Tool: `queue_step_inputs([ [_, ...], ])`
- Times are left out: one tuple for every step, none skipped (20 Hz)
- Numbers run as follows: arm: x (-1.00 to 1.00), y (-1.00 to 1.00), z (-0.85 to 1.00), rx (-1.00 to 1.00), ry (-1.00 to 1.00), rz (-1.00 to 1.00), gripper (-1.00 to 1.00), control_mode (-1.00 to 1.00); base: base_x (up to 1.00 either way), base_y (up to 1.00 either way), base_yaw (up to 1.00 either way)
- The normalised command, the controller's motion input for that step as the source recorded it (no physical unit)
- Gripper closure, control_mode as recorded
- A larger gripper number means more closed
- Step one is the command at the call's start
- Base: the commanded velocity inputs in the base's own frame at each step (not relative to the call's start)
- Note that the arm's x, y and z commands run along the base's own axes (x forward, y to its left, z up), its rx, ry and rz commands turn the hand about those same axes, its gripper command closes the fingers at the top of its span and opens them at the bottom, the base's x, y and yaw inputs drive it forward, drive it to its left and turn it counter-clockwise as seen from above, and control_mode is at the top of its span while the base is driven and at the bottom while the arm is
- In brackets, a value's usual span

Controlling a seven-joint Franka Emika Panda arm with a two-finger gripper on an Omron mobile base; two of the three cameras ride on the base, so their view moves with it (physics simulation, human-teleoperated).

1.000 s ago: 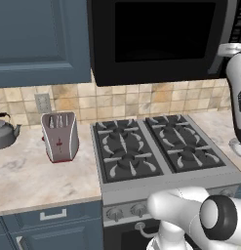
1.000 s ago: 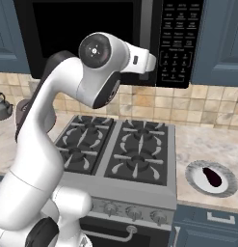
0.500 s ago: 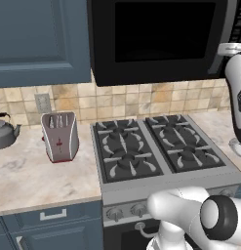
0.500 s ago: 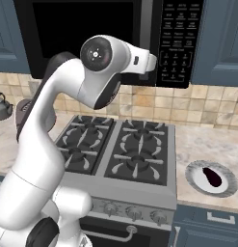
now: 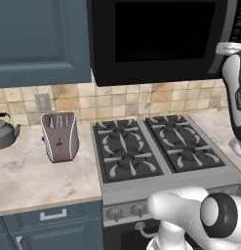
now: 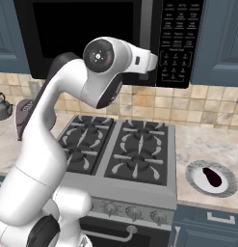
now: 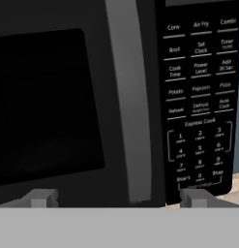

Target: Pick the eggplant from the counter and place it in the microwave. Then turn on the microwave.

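Gripper [image 7: 118, 197] released, jaws spread wide, nothing between them. In the hand view the two finger tips [image 7: 42, 197] rise at the bottom, one below the dark window, the other below the keypad [image 7: 198, 104], with the long vertical handle [image 7: 132, 101] standing between them. Whether the tips touch the microwave front I cannot tell.

Microwave [image 6: 91, 34] hangs above the stove [image 6: 120, 152], door closed, window dark; its inside cannot be made out. Keypad sits along the right edge of the microwave front, handle just left of it.

Eggplant [image 6: 212, 177], small and dark purple, lies on a round plate [image 6: 193, 170] on the counter [image 6: 202, 144], right of the stove, near the counter's front edge. It is well apart from the gripper and untouched.

Arm [image 6: 67, 106] rises from the lower left of the right base view, its upper part reaching above the bottom edge of the microwave.

Left base view: knife block [image 5: 59, 135] stands on the counter stretch left of the stove, close to the stove's edge. Kettle [image 5: 4, 132] sits at the far left, toward the tiled back wall [image 5: 141, 100]. Blue cabinet fronts [image 5: 49, 227] run below the counter.
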Motion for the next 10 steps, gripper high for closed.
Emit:
queue_step_inputs([
  [0.15,-0.05,0.01,0.0,0.0,0.0,-1.0,-1.0,0.0,0.0,0.0],
  [0.16,-0.05,0.0,0.0,0.0,0.0,-1.0,-1.0,0.0,0.0,0.0],
  [0.17,-0.05,0.0,0.0,0.0,0.0,-1.0,-1.0,0.0,0.0,0.0],
  [0.16,-0.06,0.0,0.0,0.0,0.0,-1.0,-1.0,0.0,0.0,0.0],
  [0.16,-0.06,0.0,0.0,0.0,0.0,-1.0,-1.0,0.0,0.0,0.0],
  [0.16,-0.06,0.0,0.0,0.0,0.0,-1.0,-1.0,0.0,0.0,0.0],
  [0.16,-0.06,0.0,0.0,0.0,0.0,-1.0,-1.0,0.0,0.0,0.0],
  [0.16,-0.06,0.0,0.0,0.0,0.0,-1.0,-1.0,0.0,0.0,0.0],
  [0.19,-0.05,0.0,0.0,0.0,0.0,-1.0,-1.0,0.0,0.0,0.0],
  [0.19,-0.05,0.0,0.0,0.0,0.0,-1.0,-1.0,0.0,0.0,0.0],
])
